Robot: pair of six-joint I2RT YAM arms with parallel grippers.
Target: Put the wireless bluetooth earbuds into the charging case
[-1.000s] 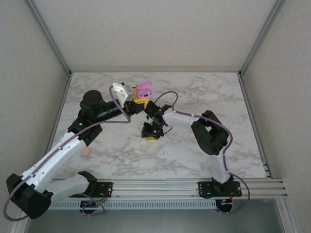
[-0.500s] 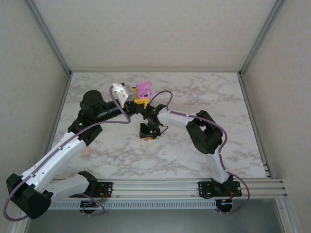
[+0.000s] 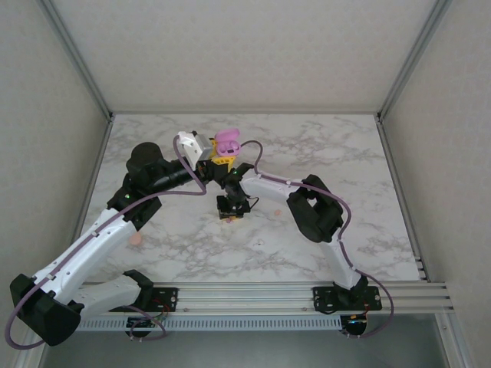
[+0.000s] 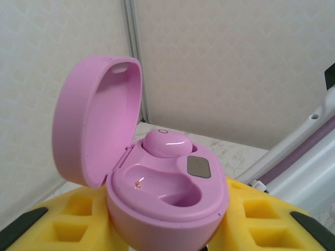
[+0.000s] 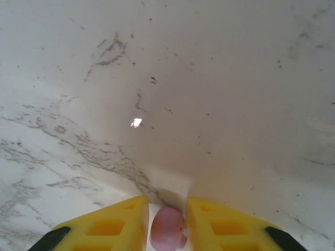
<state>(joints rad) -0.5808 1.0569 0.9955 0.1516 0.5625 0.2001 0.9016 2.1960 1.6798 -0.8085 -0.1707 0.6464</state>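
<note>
My left gripper [image 3: 220, 160] holds the pink charging case [image 3: 227, 142] up above the back of the table, its yellow fingers [image 4: 272, 225] shut on the case's base [image 4: 167, 209]. The lid stands open. One pink earbud [image 4: 166, 144] sits in the far slot, and the near slot [image 4: 167, 185] is empty. My right gripper [image 3: 230, 214] is down at the marble table just in front of the case. In the right wrist view, its yellow fingertips [image 5: 209, 219] have closed in on a second pink earbud [image 5: 167, 231], which lies between them against the tabletop.
Flat marks show on the marble table [image 3: 368, 199]: a peach one [image 3: 136, 238] beside the left arm, a small pinkish one [image 3: 272, 211] right of my right gripper, and a white one [image 3: 261, 243] nearer the front. Frame posts and walls bound the table.
My right gripper has shifted a little to the left and its fingers have narrowed around the earbud on the table. The left arm and the case have not moved.
</note>
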